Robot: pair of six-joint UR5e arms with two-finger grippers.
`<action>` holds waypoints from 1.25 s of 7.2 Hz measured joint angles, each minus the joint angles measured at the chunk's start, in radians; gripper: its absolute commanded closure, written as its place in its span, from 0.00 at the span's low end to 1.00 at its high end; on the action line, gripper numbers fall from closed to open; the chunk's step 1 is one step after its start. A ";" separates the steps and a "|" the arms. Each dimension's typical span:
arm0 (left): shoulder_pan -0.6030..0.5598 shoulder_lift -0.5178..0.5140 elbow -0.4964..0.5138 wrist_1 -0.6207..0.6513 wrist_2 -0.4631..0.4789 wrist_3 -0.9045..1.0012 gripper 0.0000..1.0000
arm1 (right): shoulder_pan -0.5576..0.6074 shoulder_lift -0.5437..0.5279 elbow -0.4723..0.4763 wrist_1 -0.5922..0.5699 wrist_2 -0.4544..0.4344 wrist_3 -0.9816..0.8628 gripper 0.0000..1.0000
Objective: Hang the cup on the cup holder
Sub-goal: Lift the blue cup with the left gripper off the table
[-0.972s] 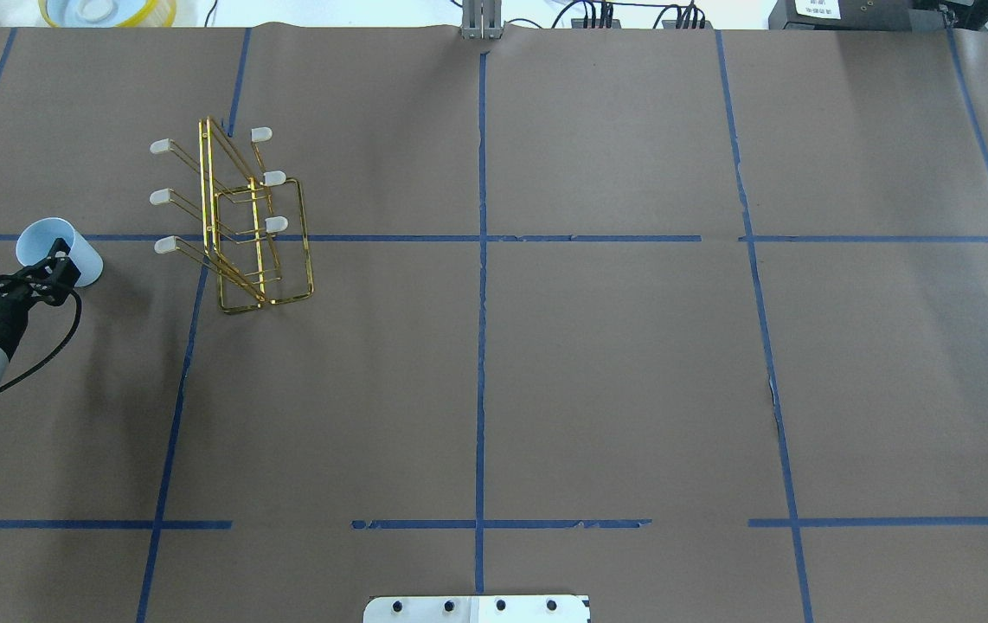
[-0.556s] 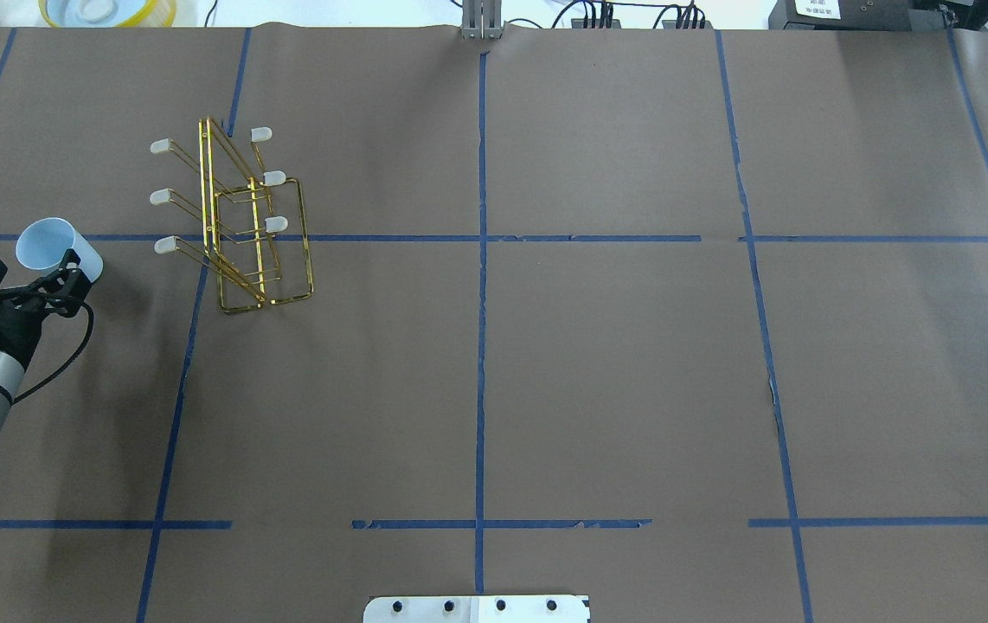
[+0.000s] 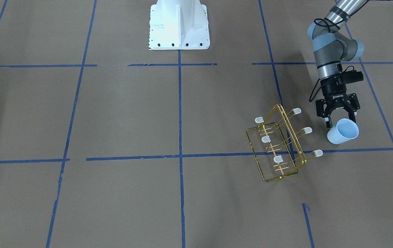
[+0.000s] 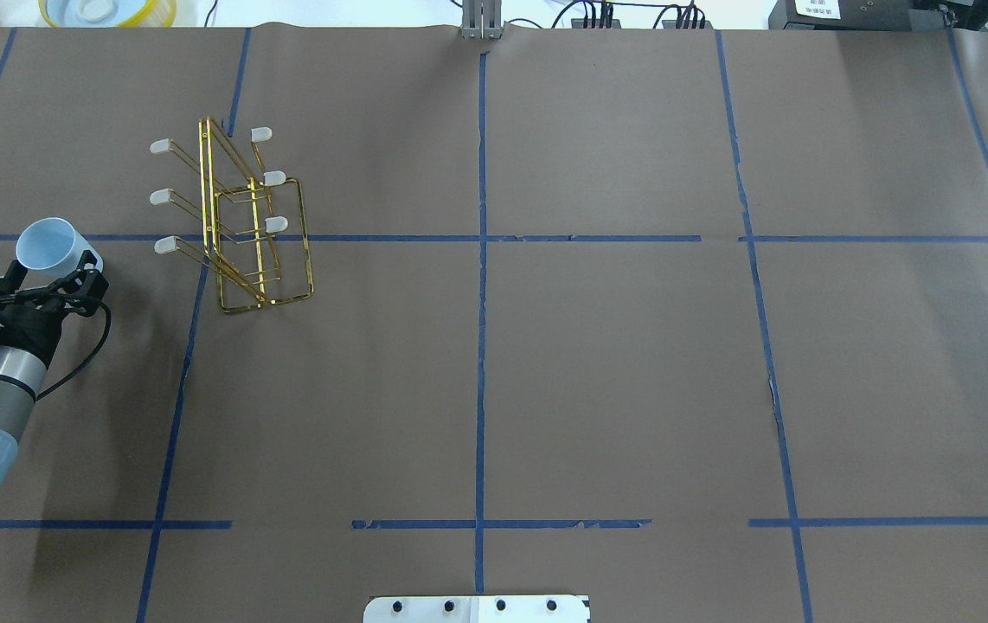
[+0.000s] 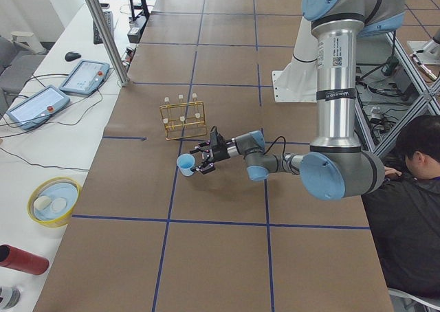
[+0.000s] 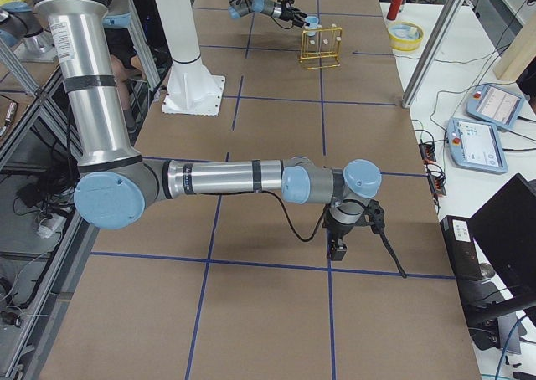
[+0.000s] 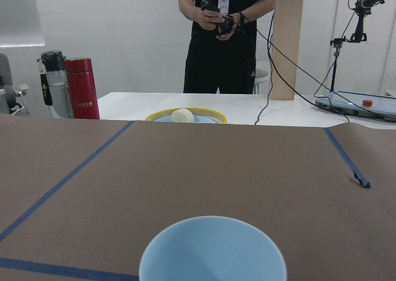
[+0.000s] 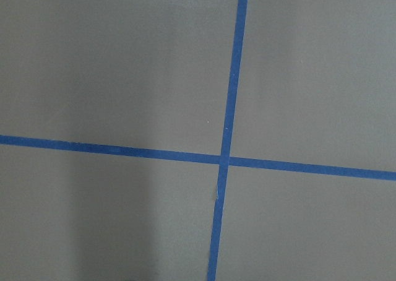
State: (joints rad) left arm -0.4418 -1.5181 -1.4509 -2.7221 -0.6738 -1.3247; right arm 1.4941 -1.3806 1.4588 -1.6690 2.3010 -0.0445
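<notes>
The pale blue cup (image 4: pixel 46 242) stands upright on the brown table cover at the far left, also in the front view (image 3: pixel 343 132) and low in the left wrist view (image 7: pixel 212 250). My left gripper (image 4: pixel 54 272) lies low and level just in front of it, open, its fingers spread on either side of the cup's near side (image 3: pixel 340 119). The gold wire cup holder (image 4: pixel 211 199) stands empty to the right of the cup, its capped prongs pointing toward it (image 3: pixel 291 134). My right gripper (image 6: pixel 337 248) hangs over bare table far away; I cannot tell if it is open or shut.
A yellow bowl (image 4: pixel 107 10) and a red bottle (image 7: pixel 83 88) sit beyond the table's far edge. A person (image 7: pixel 224 39) stands there. An operator (image 5: pixel 412 188) sits by the robot. The white robot base (image 3: pixel 179 24) and a metal post (image 4: pixel 482 22) stand at the table's edges.
My left gripper has come down and turned square in front of the cup, its fingers now spread wider. The cup and the cup holder have stayed where they were.
</notes>
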 measured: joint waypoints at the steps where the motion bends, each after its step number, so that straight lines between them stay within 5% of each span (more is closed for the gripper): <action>1: -0.001 -0.017 0.021 -0.003 -0.007 0.002 0.00 | 0.000 0.000 0.000 0.000 0.000 0.000 0.00; 9: -0.093 -0.101 0.161 -0.032 -0.089 0.010 0.00 | 0.000 0.000 0.000 0.000 0.000 0.000 0.00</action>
State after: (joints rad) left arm -0.5350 -1.6193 -1.2896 -2.7543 -0.7630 -1.3146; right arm 1.4941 -1.3806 1.4588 -1.6690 2.3010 -0.0445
